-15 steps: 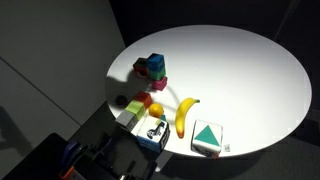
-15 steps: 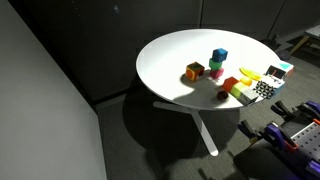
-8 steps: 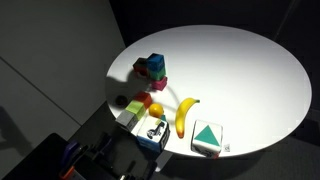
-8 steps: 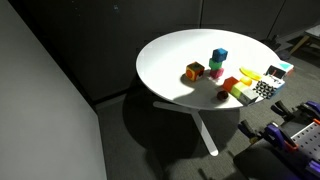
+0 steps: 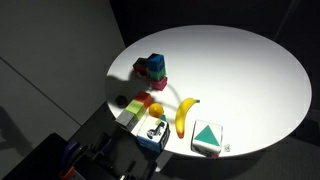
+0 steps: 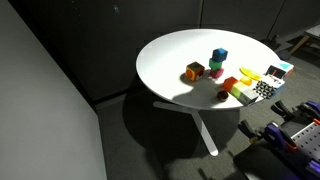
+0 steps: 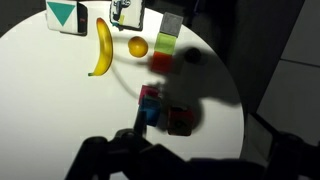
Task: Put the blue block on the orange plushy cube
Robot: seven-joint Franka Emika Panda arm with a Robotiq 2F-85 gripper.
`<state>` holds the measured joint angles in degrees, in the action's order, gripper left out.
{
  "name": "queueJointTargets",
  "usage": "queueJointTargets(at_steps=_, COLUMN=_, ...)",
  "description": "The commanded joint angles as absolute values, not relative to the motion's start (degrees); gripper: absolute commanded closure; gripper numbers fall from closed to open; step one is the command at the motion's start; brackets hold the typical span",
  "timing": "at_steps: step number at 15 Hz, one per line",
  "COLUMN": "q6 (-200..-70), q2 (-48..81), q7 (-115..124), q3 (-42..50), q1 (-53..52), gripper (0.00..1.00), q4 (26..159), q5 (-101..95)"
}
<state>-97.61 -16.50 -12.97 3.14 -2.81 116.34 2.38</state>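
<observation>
Small blue block (image 6: 219, 54) tops a stack on the round white table (image 6: 180, 45).
Soft orange plushy cube (image 6: 193, 71) sits just left; dark gripper (image 7: 185, 160), fully open.

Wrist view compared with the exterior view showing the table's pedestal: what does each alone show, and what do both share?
Of the two, only the wrist view plainly shows the green triangle on the white box. Only an exterior view shows the round white table's pedestal, and the small blue block plainly topping a stack near the orange plushy cube. Both show the yellow banana.
</observation>
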Motion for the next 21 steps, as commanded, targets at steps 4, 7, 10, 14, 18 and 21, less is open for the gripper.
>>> queueJointTargets(at_steps=4, q6=-101.7, q2=-11.9, q7=-11.3, q3=2.0, q1=-1.9, gripper=0.00, q4=112.2, q5=-0.5)
queueJointTargets(at_steps=7, q6=-104.9, q2=-8.8, q7=-11.2, q3=1.9, q1=-1.8, gripper=0.00, q4=111.0, q5=-2.1)
queueJointTargets(at_steps=10, q6=-107.5, q2=-5.6, q7=-11.7, q3=2.2, q1=-1.6, gripper=0.00, q4=109.6, q5=-2.3)
queueJointTargets(at_steps=14, q6=-110.7, q2=-2.1, q7=-10.9, q3=2.3, q1=-0.9, gripper=0.00, q4=108.1, q5=-1.6)
queueJointTargets(at_steps=18, q6=-111.3, q2=1.3, q7=-7.2, q3=2.1, q1=-0.4, gripper=0.00, q4=106.8, q5=-1.3)
queueJointTargets(at_steps=21, q6=-110.3, q2=3.2, q7=-4.8, q3=1.9, q1=-0.6, gripper=0.00, q4=106.2, q5=-0.9)
